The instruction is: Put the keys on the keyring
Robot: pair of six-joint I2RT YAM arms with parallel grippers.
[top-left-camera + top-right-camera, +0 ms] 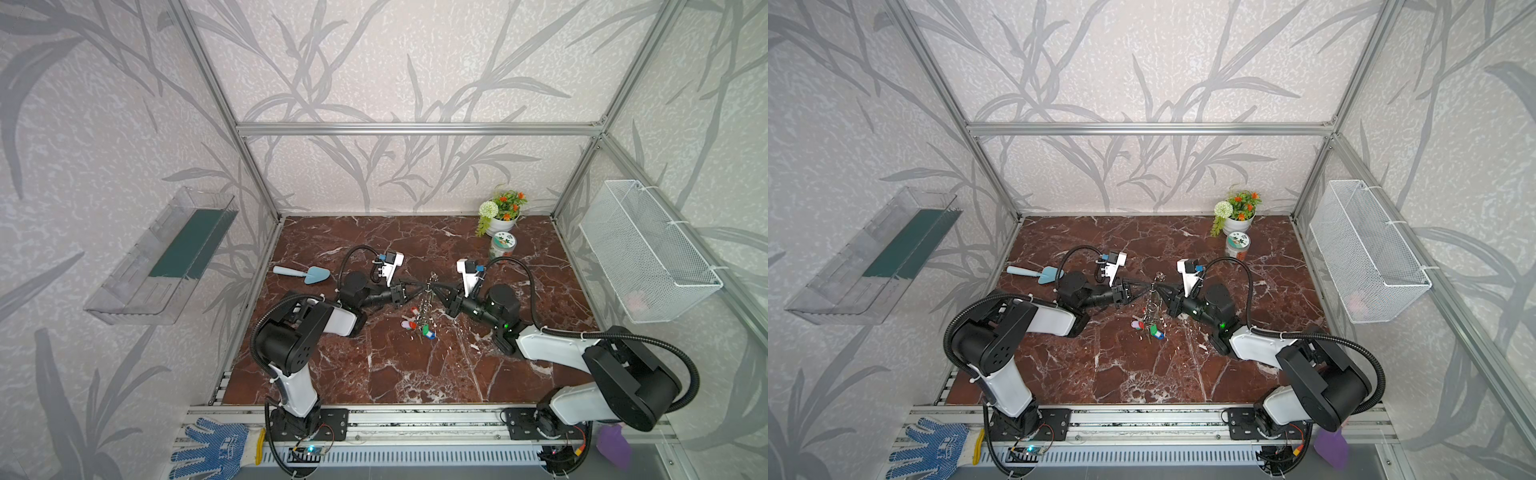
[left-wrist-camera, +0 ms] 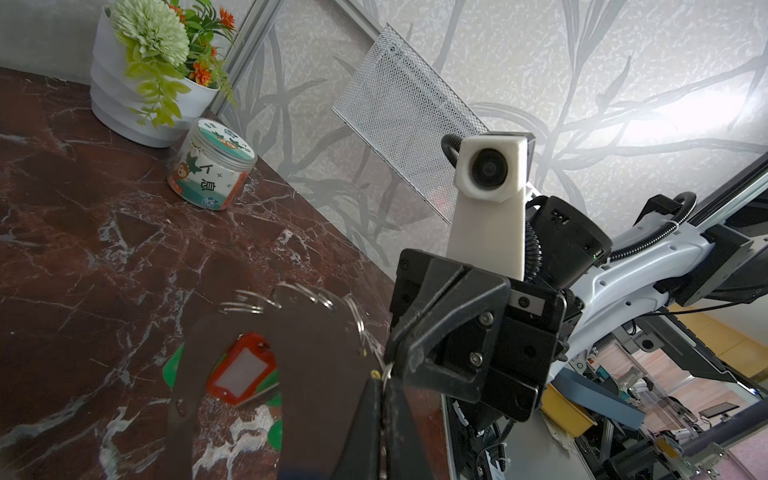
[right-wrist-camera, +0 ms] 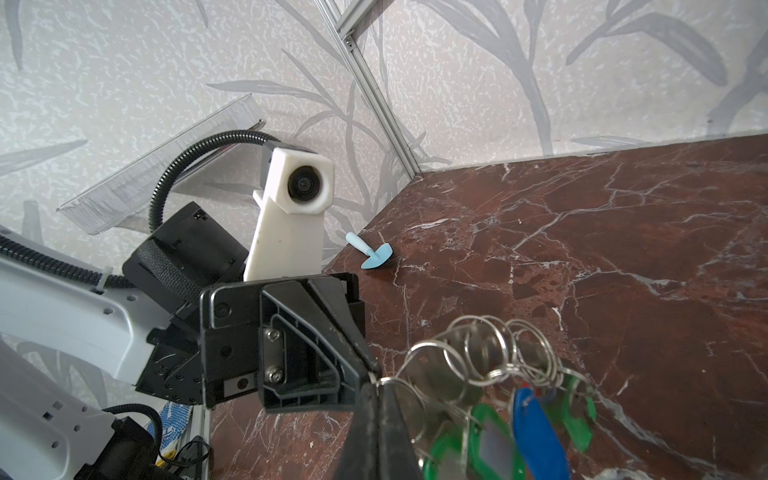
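Above the middle of the marble table, both grippers meet tip to tip. The keyring is a thin grey hoop held between them. From it hang small keys with red, green and blue tags. My left gripper is shut on the hoop's thin wire. My right gripper is shut on the wire right beside it. Small split rings bunch next to the right tips. The keys with the yellow tag cannot be picked out. Only a tiny yellow speck shows by the left tips.
A light blue trowel lies at the left of the table. A white flower pot and a printed jar stand at the back right. On the side walls hang a wire mesh basket and a clear shelf.
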